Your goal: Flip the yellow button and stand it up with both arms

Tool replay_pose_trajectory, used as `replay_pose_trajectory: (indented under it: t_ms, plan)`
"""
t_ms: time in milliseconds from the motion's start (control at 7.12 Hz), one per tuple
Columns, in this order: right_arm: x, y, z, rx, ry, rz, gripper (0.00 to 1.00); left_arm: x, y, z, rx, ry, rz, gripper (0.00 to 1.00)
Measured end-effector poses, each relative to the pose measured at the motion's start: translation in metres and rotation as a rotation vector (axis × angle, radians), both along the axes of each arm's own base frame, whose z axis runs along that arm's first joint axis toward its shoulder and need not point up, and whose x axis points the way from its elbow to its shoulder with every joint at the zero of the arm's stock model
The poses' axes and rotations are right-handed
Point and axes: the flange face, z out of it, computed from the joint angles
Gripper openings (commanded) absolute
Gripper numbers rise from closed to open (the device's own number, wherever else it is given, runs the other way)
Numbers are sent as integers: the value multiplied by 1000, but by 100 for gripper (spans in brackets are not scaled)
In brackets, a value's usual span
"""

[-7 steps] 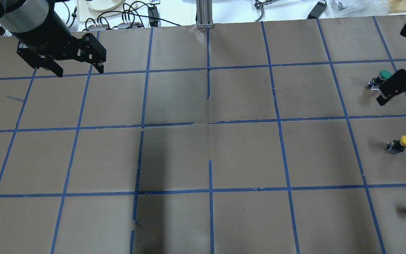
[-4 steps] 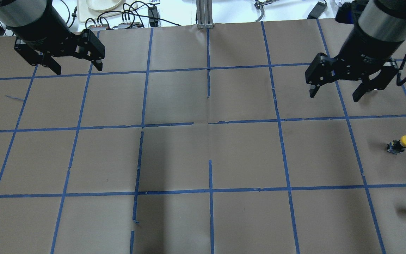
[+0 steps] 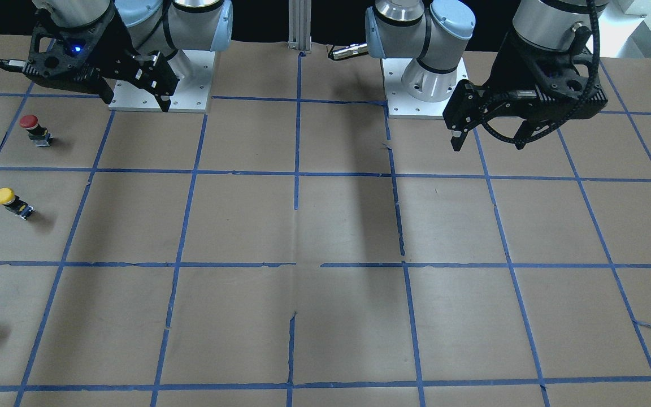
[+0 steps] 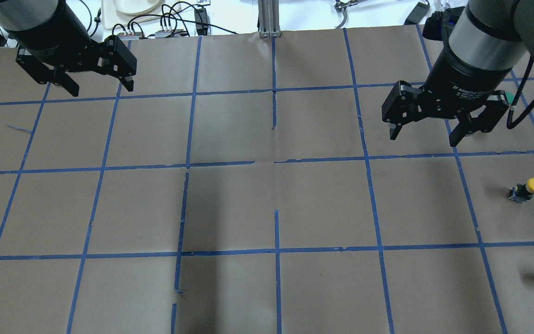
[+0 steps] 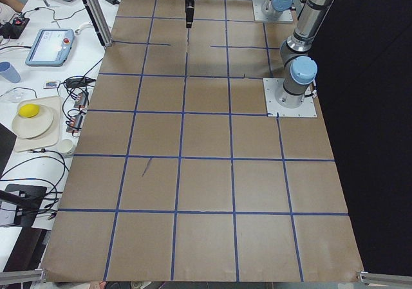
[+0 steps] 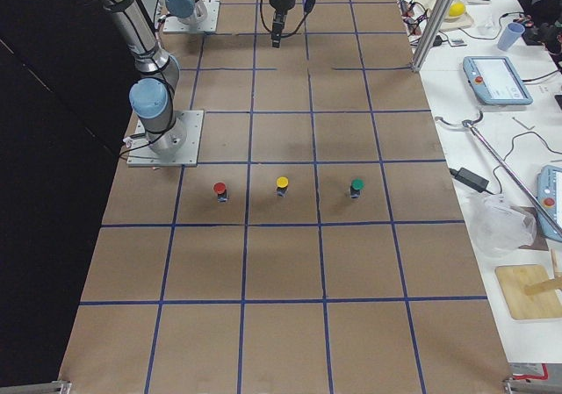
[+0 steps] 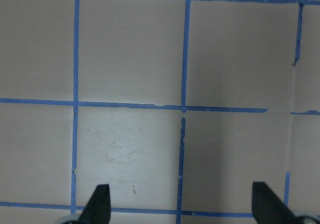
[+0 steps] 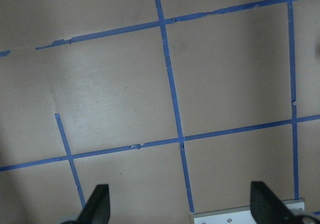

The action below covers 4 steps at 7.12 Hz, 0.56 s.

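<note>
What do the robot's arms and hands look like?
The left arm and right arm are shiny silver-grey tubes with pale blue round joint caps. The left gripper and right gripper are black, each with two fingers. A black ribbed cable runs along the left wrist, and a small blue light glows on the right one.

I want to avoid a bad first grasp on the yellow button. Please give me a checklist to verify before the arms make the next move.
1. The yellow button is in view, with no gripper touching it: ok.
2. Jaws of the right gripper open and empty: ok.
3. Jaws of the left gripper open and empty: ok.
4. The right gripper lined up over the yellow button: not ok, it hangs off to one side.
5. The red button and the green button stand apart from the yellow button: ok.
6. Exact tilt of the yellow button: cannot tell; it looks cap up.
</note>
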Motion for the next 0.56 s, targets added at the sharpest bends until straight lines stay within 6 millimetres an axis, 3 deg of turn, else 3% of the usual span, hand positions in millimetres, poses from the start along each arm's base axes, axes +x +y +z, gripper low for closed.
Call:
replay_pose_trajectory:
  t_ms: [562]
  plan:
    - [-7, 0, -3, 9, 7, -3, 100, 1, -2, 1, -7, 6, 4, 100]
